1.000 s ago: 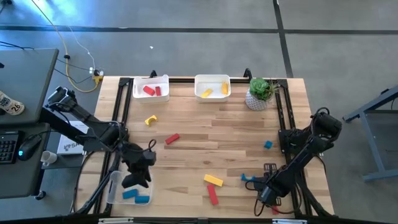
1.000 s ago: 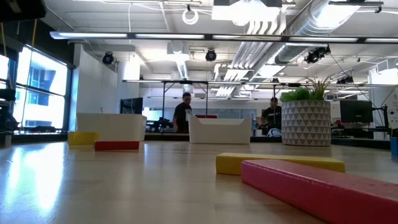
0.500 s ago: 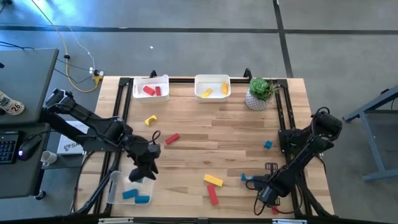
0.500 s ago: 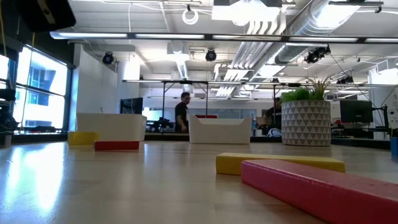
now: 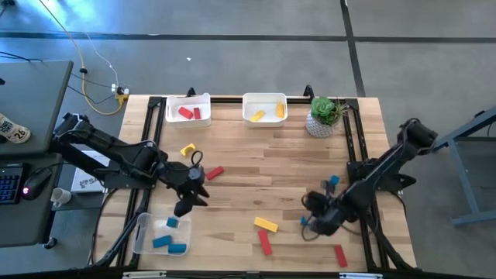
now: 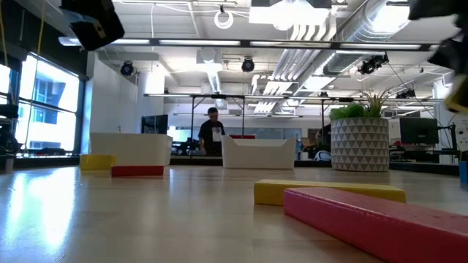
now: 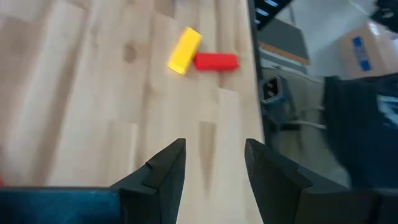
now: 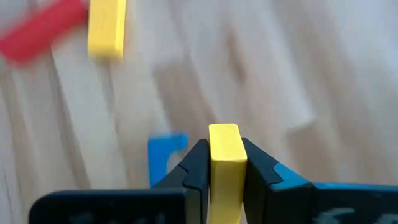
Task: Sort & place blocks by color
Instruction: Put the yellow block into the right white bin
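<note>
Red, yellow and blue blocks lie scattered on the wooden table (image 5: 256,155): a red bar (image 5: 215,172), a yellow arch (image 5: 187,149), a yellow bar (image 5: 266,225) beside a red bar (image 5: 265,242), a blue arch (image 5: 308,223), a small blue block (image 5: 333,180) and a red block (image 5: 340,254). My left gripper (image 5: 195,194) (image 7: 211,165) hovers open over bare wood, right of the clear bin (image 5: 143,232), which holds three blue blocks (image 5: 172,223). My right gripper (image 5: 311,209) (image 8: 225,163) is shut on a yellow block (image 8: 224,149) above the blue arch (image 8: 166,149). My right gripper pinches the yellow block between its two fingers (image 8: 198,163). One end face of the block (image 8: 224,134) stands out past the fingertips. The block is lifted clear of the table.
Two white bins stand at the far edge: one (image 5: 188,108) with red blocks, one (image 5: 264,107) with yellow blocks. A potted plant (image 5: 324,115) stands to their right. The table's middle is bare wood. In the low view a person (image 6: 210,131) stands in the room behind.
My left gripper moved from over the clear bin toward the table's middle; a third blue block now shows in the bin. My right gripper moved from the near edge toward the far left, uncovering a red block near the near edge.
</note>
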